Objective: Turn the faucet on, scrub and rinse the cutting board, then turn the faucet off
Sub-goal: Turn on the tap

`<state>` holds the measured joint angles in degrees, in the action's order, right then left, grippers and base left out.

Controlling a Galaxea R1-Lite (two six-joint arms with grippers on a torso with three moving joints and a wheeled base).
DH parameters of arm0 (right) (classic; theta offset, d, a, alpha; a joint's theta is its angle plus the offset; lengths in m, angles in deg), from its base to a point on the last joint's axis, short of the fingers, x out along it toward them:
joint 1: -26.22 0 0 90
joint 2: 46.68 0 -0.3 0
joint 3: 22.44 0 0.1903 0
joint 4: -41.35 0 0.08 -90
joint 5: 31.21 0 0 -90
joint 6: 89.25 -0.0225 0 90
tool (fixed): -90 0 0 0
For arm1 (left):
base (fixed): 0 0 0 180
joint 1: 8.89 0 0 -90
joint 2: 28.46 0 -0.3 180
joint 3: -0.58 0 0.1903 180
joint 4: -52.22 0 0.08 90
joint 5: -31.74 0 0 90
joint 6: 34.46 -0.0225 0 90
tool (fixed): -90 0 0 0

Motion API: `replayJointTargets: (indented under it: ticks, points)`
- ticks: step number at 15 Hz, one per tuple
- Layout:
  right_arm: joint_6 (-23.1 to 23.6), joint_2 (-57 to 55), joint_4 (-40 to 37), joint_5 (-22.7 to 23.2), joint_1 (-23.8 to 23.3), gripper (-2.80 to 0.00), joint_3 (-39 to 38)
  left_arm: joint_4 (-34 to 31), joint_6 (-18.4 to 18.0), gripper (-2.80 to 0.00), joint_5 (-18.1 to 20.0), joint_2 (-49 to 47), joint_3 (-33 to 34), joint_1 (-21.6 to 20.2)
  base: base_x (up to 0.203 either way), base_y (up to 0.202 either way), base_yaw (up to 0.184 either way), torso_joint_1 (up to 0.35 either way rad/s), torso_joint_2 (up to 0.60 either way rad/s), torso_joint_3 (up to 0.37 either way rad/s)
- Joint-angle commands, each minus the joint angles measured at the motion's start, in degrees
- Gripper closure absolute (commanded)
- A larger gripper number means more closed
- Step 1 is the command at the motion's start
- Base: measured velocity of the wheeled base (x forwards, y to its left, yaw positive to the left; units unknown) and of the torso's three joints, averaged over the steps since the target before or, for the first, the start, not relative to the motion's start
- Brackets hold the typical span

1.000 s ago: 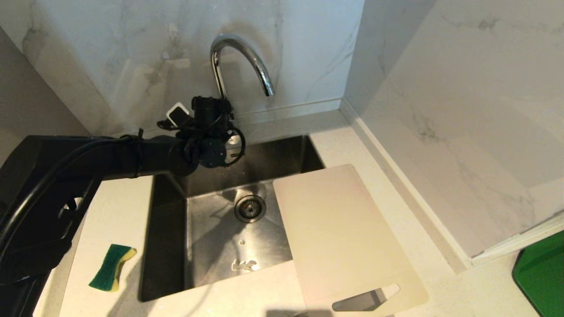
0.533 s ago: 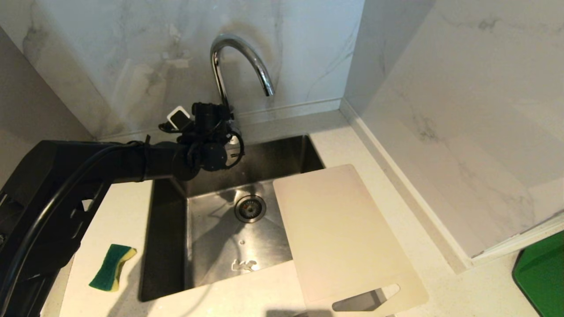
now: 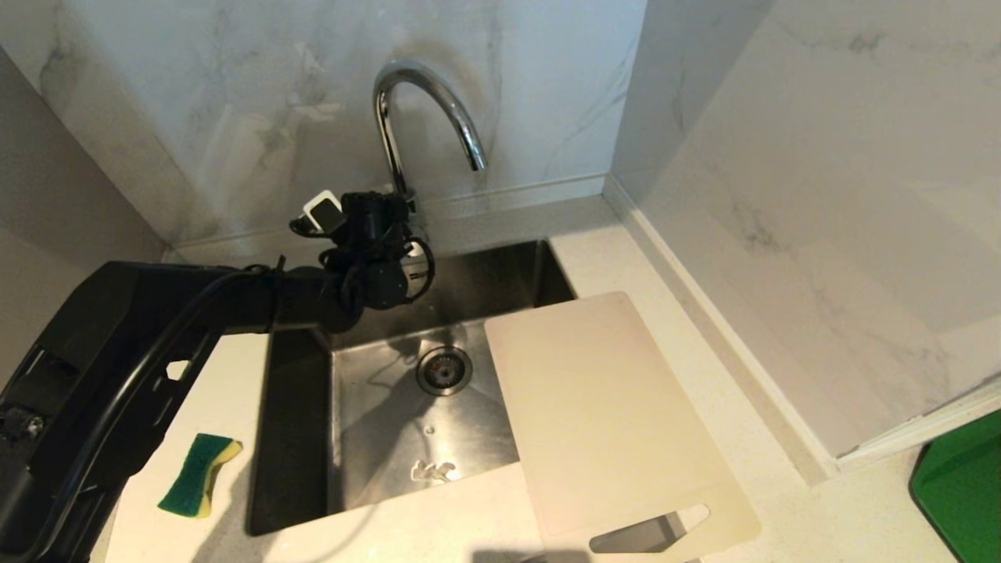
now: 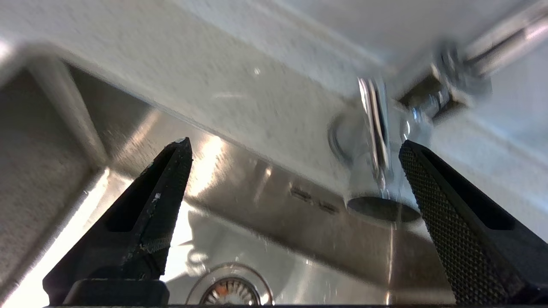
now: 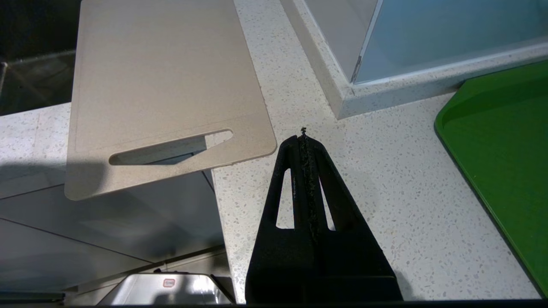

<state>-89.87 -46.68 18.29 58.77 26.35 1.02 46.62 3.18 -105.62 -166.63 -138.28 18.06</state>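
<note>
The chrome faucet (image 3: 407, 102) arches over the sink from the back wall. My left gripper (image 4: 294, 146) is open just in front of the faucet base (image 4: 368, 141); the thin side lever (image 4: 376, 124) lies between the fingers, close to one fingertip (image 4: 411, 154), and nothing is gripped. In the head view the left wrist (image 3: 375, 242) hides the faucet's base. The cream cutting board (image 3: 602, 407) lies flat across the sink's right edge, its handle slot toward me. My right gripper (image 5: 303, 137) is shut and empty above the counter beside the board's (image 5: 162, 77) slot end.
A green-and-yellow sponge (image 3: 195, 473) lies on the counter left of the steel sink (image 3: 297, 438). The drain (image 3: 443, 369) is in the basin's middle. A green tray (image 3: 962, 493) sits at the far right. Marble walls close the back and right.
My left arm has come down a little and slightly to the right, bringing the open gripper closer to the faucet base, and the wrist has rolled a little. The board and sponge have not moved.
</note>
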Motion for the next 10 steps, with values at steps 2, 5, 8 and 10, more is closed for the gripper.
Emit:
replayJointTargets:
  ticks: [2,5,8,10]
  points:
    - [0.0,0.0,0.0,0.0,0.0,0.00,0.0,0.7,0.1,-2.80,-0.1,-1.1,0.0,-0.3,0.000,0.000,0.000,0.000,0.00,0.000]
    - [0.0,0.0,0.0,0.0,0.0,0.00,0.0,0.8,0.1,-2.80,0.0,-1.5,0.0,-0.9,0.000,0.000,0.000,0.000,0.00,0.000]
    - [0.0,0.0,0.0,0.0,0.0,0.00,0.0,2.3,-1.4,-2.80,0.0,-1.7,0.0,-1.4,0.000,0.000,0.000,0.000,0.00,0.000]
    - [0.0,0.0,0.0,0.0,0.0,0.00,0.0,4.3,-3.4,-2.80,-0.1,-1.7,0.0,-1.7,0.000,0.000,0.000,0.000,0.00,0.000]
